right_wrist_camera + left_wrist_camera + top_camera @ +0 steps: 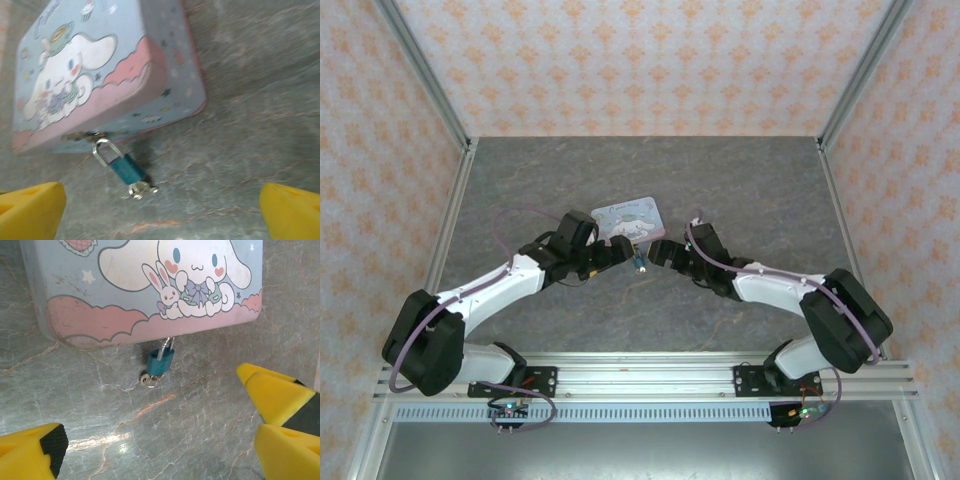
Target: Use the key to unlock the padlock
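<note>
Tabletop (pixel 200 430): one padlock (pixel 161 363), perhaps one key (pixel 147 380)

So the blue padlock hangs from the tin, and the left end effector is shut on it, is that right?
Not quite. The padlock does hang from the tin, but the left end effector is open and well clear of the padlock. The left wrist view shows this.

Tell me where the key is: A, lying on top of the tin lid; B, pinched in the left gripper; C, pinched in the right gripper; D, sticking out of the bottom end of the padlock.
D: the key sticks out of the bottom end of the blue padlock, which hangs by its shackle from the clasp on the tin.
</note>
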Robot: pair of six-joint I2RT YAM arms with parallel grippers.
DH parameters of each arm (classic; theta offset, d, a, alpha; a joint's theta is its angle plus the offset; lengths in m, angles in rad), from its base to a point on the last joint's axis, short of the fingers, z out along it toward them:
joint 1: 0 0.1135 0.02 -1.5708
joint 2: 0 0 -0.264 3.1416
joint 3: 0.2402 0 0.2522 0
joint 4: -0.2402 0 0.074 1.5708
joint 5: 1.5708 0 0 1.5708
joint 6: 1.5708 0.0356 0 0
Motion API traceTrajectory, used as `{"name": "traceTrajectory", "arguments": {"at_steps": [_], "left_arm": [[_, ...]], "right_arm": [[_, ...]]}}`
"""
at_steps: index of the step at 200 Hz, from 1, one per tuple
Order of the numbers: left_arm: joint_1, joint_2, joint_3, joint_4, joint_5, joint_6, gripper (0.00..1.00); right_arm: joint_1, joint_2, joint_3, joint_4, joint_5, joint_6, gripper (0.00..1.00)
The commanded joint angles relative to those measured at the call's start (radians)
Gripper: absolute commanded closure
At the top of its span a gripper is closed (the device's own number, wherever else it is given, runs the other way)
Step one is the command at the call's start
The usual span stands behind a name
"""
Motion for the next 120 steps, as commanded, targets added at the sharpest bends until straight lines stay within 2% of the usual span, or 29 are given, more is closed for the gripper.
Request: {"name": "traceTrajectory", "arguments": {"at_steps": [1, 10, 19, 45, 59, 79, 120], "left_arm": [[0.014, -0.014, 0.034, -0.043, -0.038, 0.037, 0.03], [0.018, -0.017, 0.035, -0.045, -0.042, 0.043, 0.03], [0.025, -0.019, 0.037, -0.047, -0.043, 0.047, 0.03], [0.057, -0.013, 0.051, -0.056, -0.031, 0.066, 0.03], [0.076, -0.012, 0.061, -0.06, -0.028, 0.078, 0.03], [0.108, -0.01, 0.078, -0.062, -0.021, 0.091, 0.03], [0.168, 0.013, 0.122, -0.073, -0.011, 0.126, 0.03]], "right_arm": [[-0.003, -0.005, 0.061, -0.205, 0.253, 0.042, 0.01], [-0.004, -0.017, 0.064, -0.244, 0.34, 0.081, 0.01], [-0.012, -0.027, 0.055, -0.241, 0.354, 0.078, 0.01], [-0.079, -0.029, -0.004, -0.138, 0.18, 0.063, 0.01], [-0.097, -0.015, -0.033, -0.08, 0.133, 0.074, 0.01], [-0.099, 0.016, -0.03, -0.07, 0.111, 0.017, 0.01], [-0.099, 0.004, -0.068, -0.026, 0.179, -0.003, 0.01]]}}
